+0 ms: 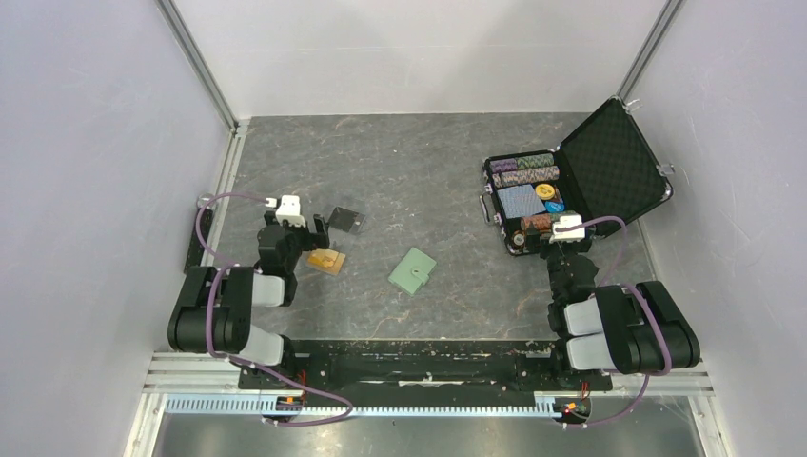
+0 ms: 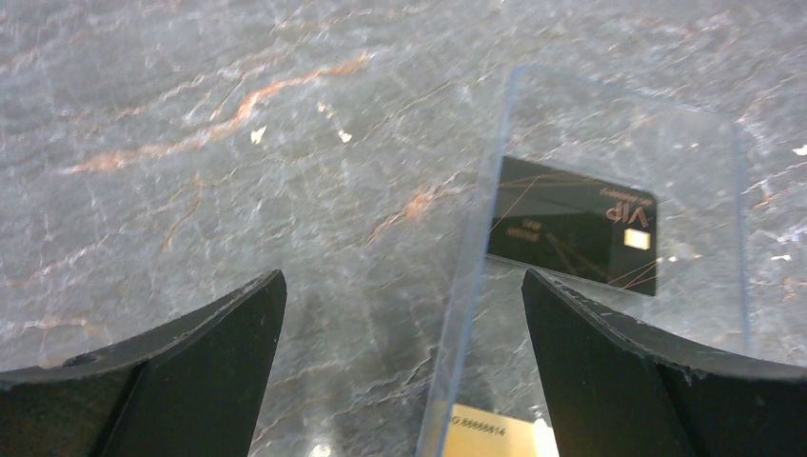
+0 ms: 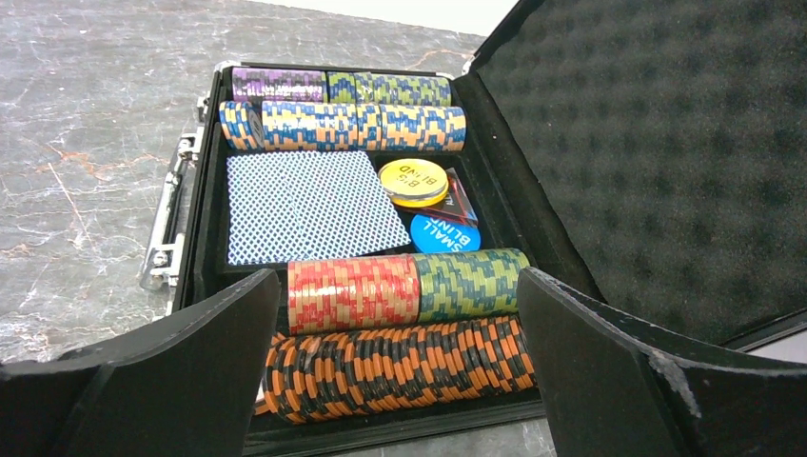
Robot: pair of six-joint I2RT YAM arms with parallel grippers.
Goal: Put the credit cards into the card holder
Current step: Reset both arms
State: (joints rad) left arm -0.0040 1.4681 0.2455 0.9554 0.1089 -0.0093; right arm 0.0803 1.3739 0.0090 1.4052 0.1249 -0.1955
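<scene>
Grippers on both arms stood spread and empty, and the job of filling the card holder [image 1: 412, 270] had, by the look of it, not started. The left gripper [image 2: 402, 281] hovered with jaws wide over the bench [image 1: 428, 162] at near left. The right gripper [image 3: 398, 276], jaws equally wide, faced the open black case [image 1: 609, 162] at right.

Nearest the arms, the pale green holder lay at mid-bench, apparently folded shut, with nothing tucked into it. Well apart at its 9 o'clock lay an orange-gold card [image 1: 325, 260]. Farther on, at the holder's 10 o'clock, lay a dark card [image 2: 571, 238]. Both were loose on the bench, so every card seen had yet to be lifted, and the holder likely needed opening first. Farthest off, at 2 o'clock, the case held poker chips [image 3: 381, 124] and a blue patterned deck [image 3: 305, 205].

Only the overhead view showed the holder and how the things lay around it. Only the left wrist view showed the dark card under a clear plastic cover [image 2: 619, 143], with "VIP" lettering on it. Only the right wrist view gave the case's contents up close, and whether any card lay among them could not be told.
</scene>
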